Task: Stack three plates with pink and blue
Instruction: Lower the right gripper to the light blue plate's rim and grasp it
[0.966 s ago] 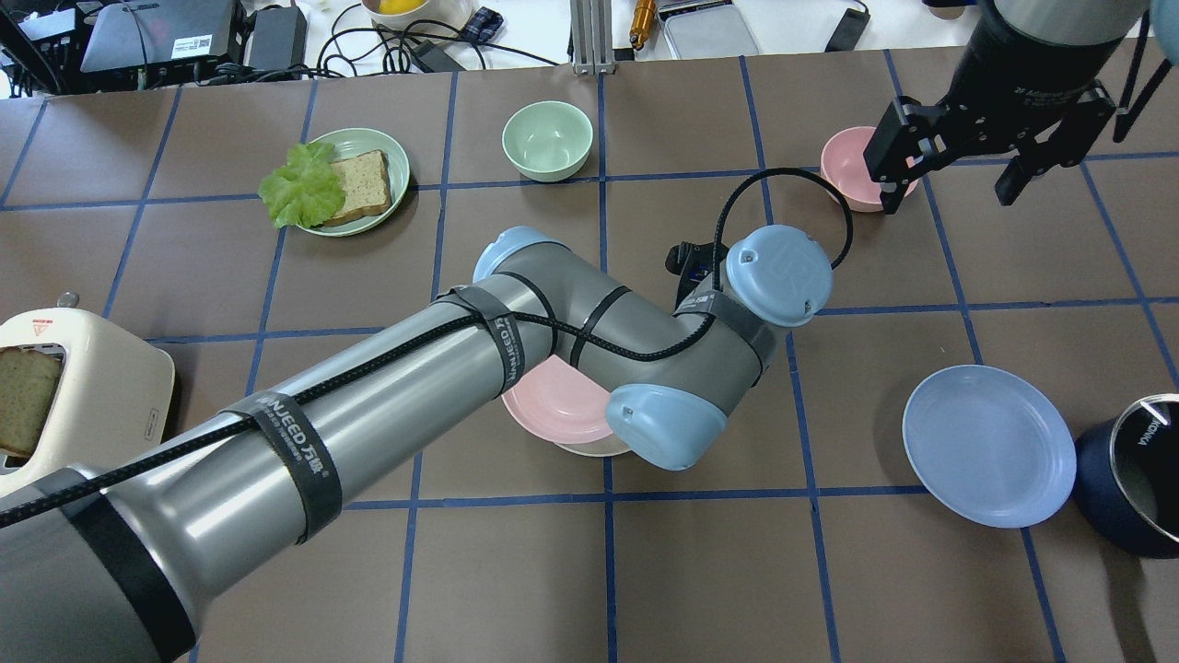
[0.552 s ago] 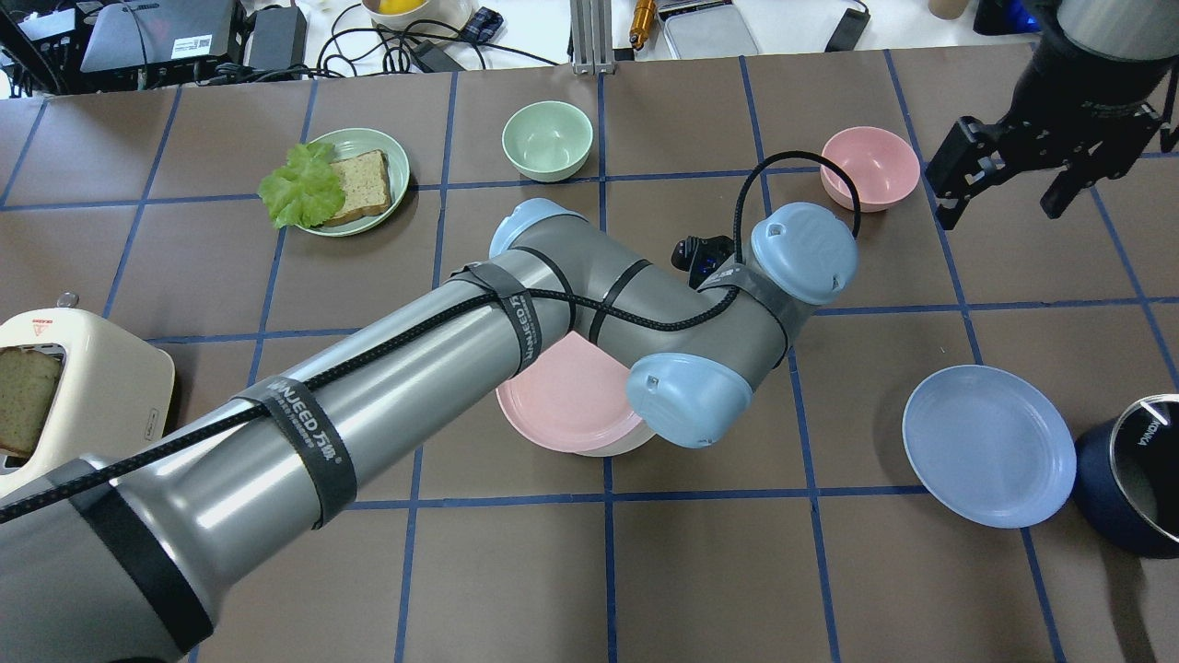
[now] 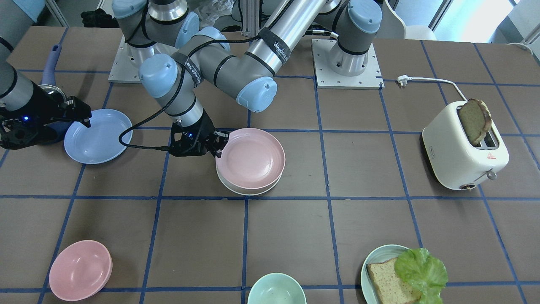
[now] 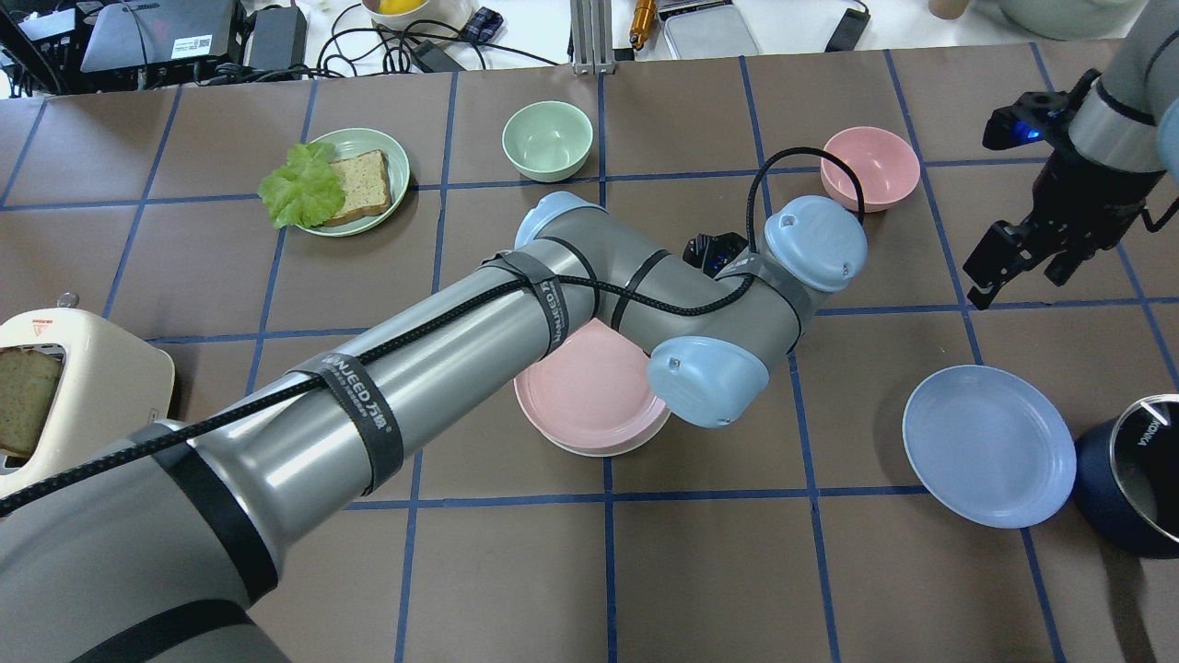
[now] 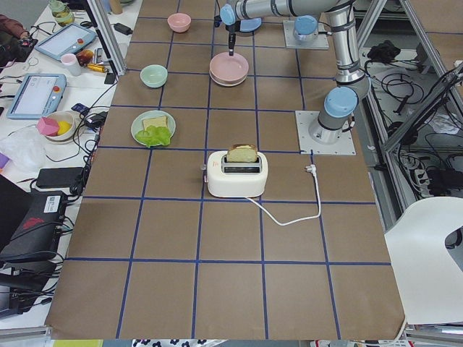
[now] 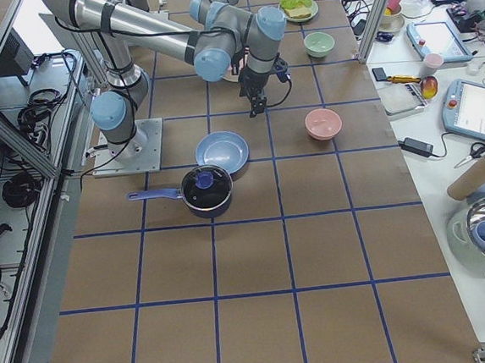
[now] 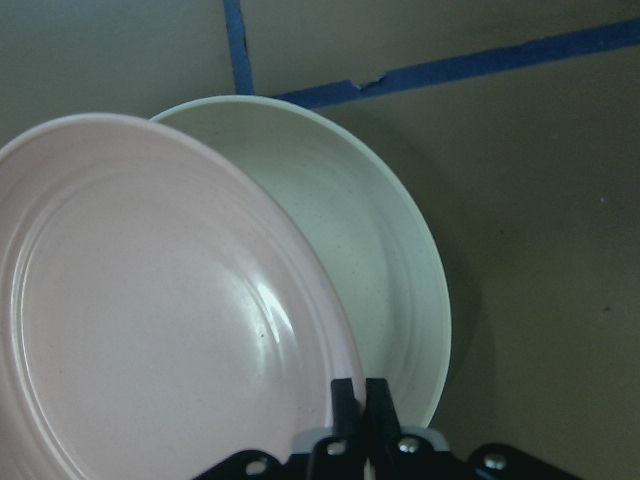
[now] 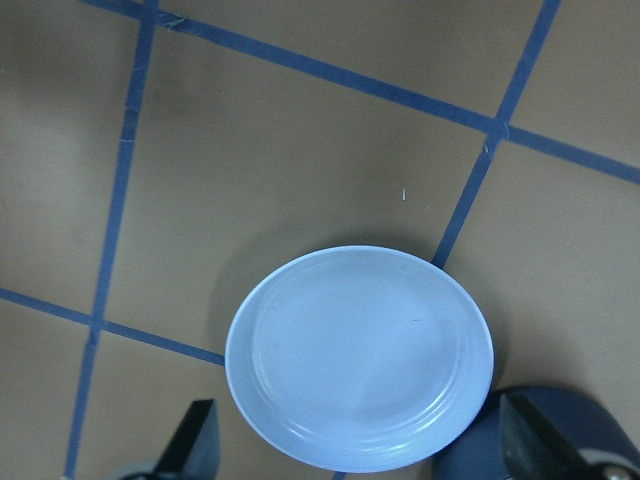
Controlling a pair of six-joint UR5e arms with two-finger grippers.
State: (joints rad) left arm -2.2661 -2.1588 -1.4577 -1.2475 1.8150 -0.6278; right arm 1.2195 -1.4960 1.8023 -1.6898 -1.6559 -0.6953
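My left gripper (image 3: 217, 146) is shut on the right rim of the pale pink plate (image 3: 251, 158). The plate lies slightly tilted over the cream-white plate (image 3: 249, 191), shifted a little off its centre. The left wrist view shows my fingers (image 7: 358, 400) pinching the pink plate (image 7: 150, 320), with the cream plate (image 7: 380, 250) showing beside it. In the overhead view my left wrist hides this gripper. The light blue plate (image 4: 990, 447) lies alone at the right. My right gripper (image 4: 1021, 276) is open and empty above the table beyond it. The right wrist view shows the blue plate (image 8: 360, 350) below.
A dark blue pot (image 4: 1133, 474) stands against the blue plate's right side. A pink bowl (image 4: 870, 168), a green bowl (image 4: 547, 138) and a teal plate with bread and lettuce (image 4: 336, 180) sit at the far side. A toaster (image 4: 83, 387) stands at the left.
My left arm has carried the pink plate to the right, further over the cream plate. My right gripper has moved right and toward the robot, nearer the blue plate.
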